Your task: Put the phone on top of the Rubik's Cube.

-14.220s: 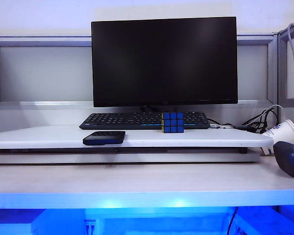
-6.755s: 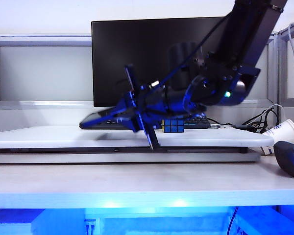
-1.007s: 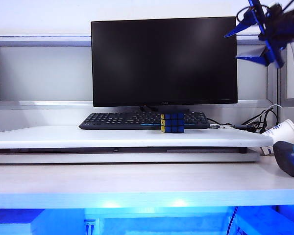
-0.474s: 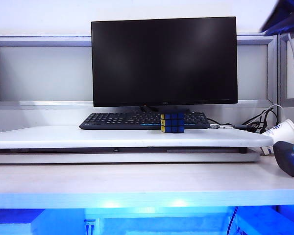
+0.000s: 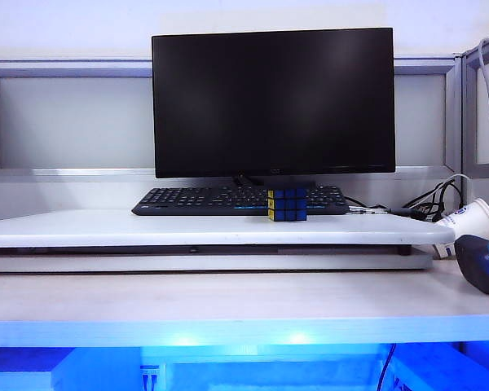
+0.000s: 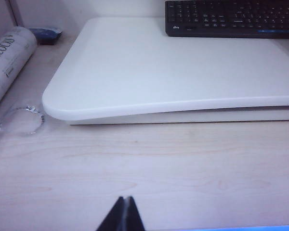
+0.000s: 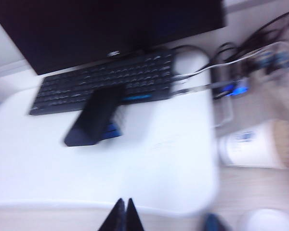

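Observation:
The Rubik's Cube (image 5: 287, 206), blue squares facing forward and a yellow side, stands on the white raised board (image 5: 106, 228) in front of the keyboard. In the right wrist view the phone (image 7: 94, 120), a flat black slab, lies across the top of the cube, and only a bit of the cube's blue (image 7: 113, 129) shows under it. In the exterior view the phone is hard to pick out against the keyboard. My right gripper (image 7: 124, 201) is shut and empty, well back from the board's front edge. My left gripper (image 6: 124, 198) is shut and empty over the desk. Neither gripper shows in the exterior view.
A black monitor (image 5: 273, 102) and keyboard (image 5: 228, 199) stand behind the cube. A paper cup (image 5: 471, 220), a dark blue oval object (image 5: 479, 263) and cables (image 5: 432, 199) lie at the right. A printed roll (image 6: 9, 60) lies left of the board.
My right arm has drawn back up and out of the exterior view at the upper right, and its jaws have gone from open to shut. The cube has not moved.

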{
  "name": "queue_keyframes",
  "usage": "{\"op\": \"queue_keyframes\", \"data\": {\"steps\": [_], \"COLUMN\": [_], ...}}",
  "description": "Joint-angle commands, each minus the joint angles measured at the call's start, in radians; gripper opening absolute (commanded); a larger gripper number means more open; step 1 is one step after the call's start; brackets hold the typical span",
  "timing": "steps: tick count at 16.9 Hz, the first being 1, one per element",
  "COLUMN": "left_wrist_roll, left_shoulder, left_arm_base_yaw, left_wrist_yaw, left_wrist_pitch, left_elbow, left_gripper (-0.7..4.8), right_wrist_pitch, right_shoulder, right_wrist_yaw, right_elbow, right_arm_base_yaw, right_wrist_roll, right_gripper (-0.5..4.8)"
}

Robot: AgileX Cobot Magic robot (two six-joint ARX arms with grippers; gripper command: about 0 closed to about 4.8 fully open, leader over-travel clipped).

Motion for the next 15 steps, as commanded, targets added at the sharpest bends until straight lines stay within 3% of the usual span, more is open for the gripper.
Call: {"op": "queue_keyframes", "data": {"steps": [1,4,15], "left_wrist_roll": [0.005,0.005,0.005], "left_shoulder": [0.000,0.000,0.000], "left_arm_base_yaw": [0.002,0.001,0.002], "left_wrist_yaw": [-0.003,-0.003,-0.003], "left_wrist_pitch": [-0.010,-0.010,-0.010], "left_elbow": [0.000,0.000,0.000], "left_gripper": [-0.04,-0.04,-0.04], "right_wrist_pitch": [-0.076,-0.161,-0.304], "right_shoulder": [-0.151,-0.279,-0.732], "right_wrist_yaw": [0.121,0.151,0.200], "right_elbow": [-0.063,-0.120,-0.454], "right_arm_base_yaw": [0.001,-0.001,0.001], "right_wrist_roll": [-0.087,-0.145,-0.134], "right_gripper": [-0.08,-0.08,-0.08]}}
